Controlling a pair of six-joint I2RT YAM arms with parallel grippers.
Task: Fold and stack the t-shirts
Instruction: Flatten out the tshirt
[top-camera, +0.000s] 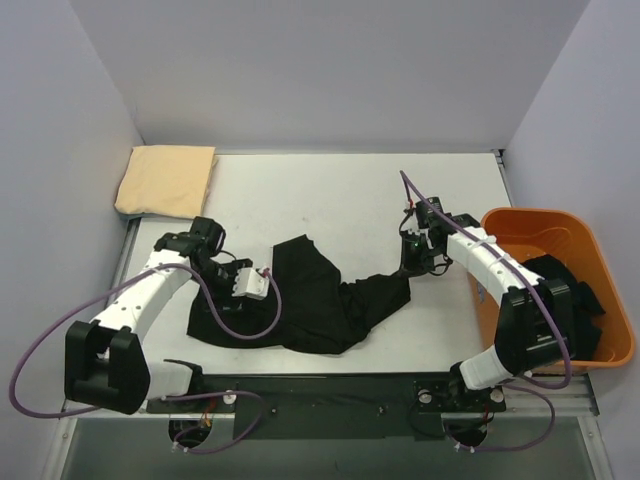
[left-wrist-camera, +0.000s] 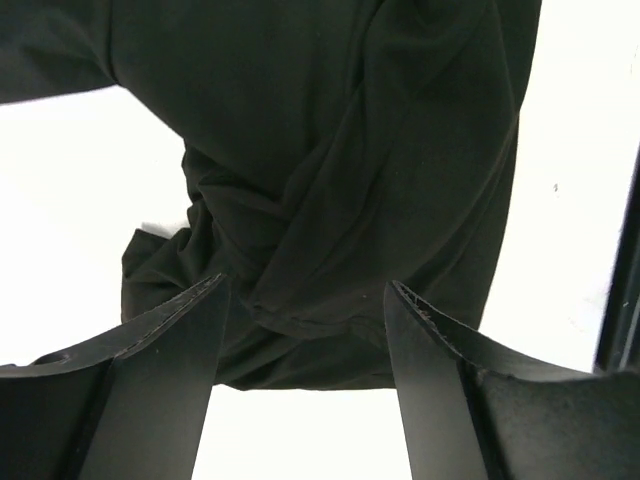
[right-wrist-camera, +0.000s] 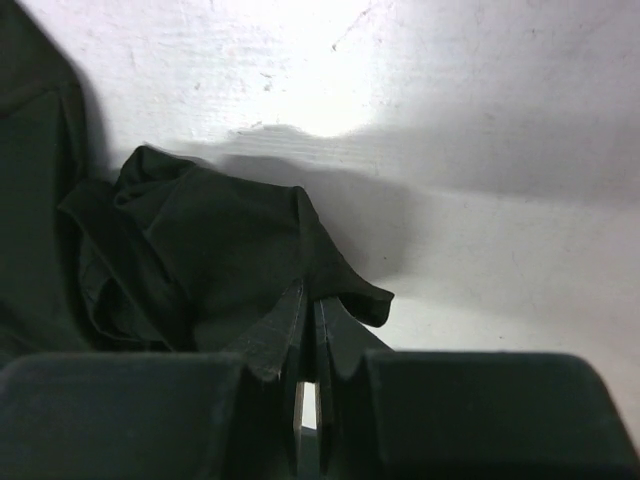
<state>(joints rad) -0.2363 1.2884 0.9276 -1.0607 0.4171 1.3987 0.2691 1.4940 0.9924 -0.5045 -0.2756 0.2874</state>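
The black t-shirt (top-camera: 310, 295) lies crumpled at the centre of the tabletop (top-camera: 330, 190). The right claw (right-wrist-camera: 308, 300), pinched tight on its 2 o'clock corner, seems placed to pull it flat. The left claw (left-wrist-camera: 305, 290) gapes empty over the 9 o'clock edge, ready to grab.

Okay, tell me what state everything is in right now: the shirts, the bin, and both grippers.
Black t-shirt: unfolded, crumpled on the table.
Tan t-shirt: folded, lying at the far left corner.
Orange bin: upright, with black clothes piled inside.
Left gripper: open, over the black t-shirt.
Right gripper: shut on an edge of the black t-shirt.
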